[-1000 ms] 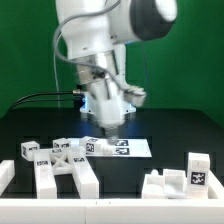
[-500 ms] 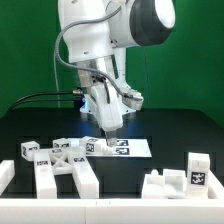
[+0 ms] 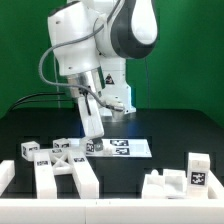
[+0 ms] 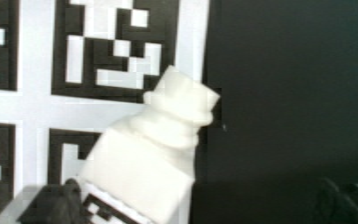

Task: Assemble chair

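Note:
The chair lies in loose white pieces with black-and-white tags. A leg-like piece (image 3: 95, 146) rests at the marker board's (image 3: 128, 148) end on the exterior view's left, and it fills the wrist view as a tapered white piece (image 4: 149, 160) partly over the marker board (image 4: 87, 108). My gripper (image 3: 93, 127) hangs just above this piece, open, with one dark finger (image 4: 44, 205) beside it and nothing gripped. Two small blocks (image 3: 28, 150) (image 3: 62, 148) and a branching frame piece (image 3: 65, 172) lie further to the exterior view's left.
A blocky white piece (image 3: 163, 186) and an upright tagged block (image 3: 197, 170) stand at the front on the exterior view's right. A low white rail (image 3: 6, 176) borders the black table (image 3: 170, 130) at the exterior view's left. A green wall stands behind.
The arm has swung toward the exterior view's left and turned. The gripper has shifted from over the marker board to above the leg-like piece. The jaws have stayed open.

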`<state>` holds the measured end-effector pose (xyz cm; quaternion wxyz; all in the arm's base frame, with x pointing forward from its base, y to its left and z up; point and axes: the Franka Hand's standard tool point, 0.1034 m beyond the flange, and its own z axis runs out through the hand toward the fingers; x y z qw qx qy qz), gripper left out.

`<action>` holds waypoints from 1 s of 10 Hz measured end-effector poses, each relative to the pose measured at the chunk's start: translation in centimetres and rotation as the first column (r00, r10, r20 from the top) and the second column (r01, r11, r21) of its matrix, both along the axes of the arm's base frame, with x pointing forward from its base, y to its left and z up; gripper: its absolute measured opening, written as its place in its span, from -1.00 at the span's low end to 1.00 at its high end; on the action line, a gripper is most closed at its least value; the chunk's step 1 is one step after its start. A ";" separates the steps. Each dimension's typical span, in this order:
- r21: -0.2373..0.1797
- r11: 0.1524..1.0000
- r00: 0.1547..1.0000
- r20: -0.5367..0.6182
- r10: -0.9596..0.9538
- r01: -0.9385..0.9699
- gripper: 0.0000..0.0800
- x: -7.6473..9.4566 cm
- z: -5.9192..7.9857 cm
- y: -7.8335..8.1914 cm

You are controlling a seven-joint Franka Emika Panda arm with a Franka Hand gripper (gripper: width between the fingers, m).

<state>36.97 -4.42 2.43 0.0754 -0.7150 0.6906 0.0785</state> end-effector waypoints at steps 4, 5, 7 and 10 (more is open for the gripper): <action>-0.006 1.000 1.000 -0.006 -0.008 0.008 0.62 -0.1 -0.1 0.2; -0.006 1.000 1.000 -0.006 -0.008 0.008 0.62 -0.1 -0.1 0.2; 0.035 0.998 0.998 -0.032 -0.053 0.054 0.62 -0.1 0.0 0.4; 0.104 0.979 0.984 -0.051 -0.173 0.178 0.62 0.7 1.6 0.3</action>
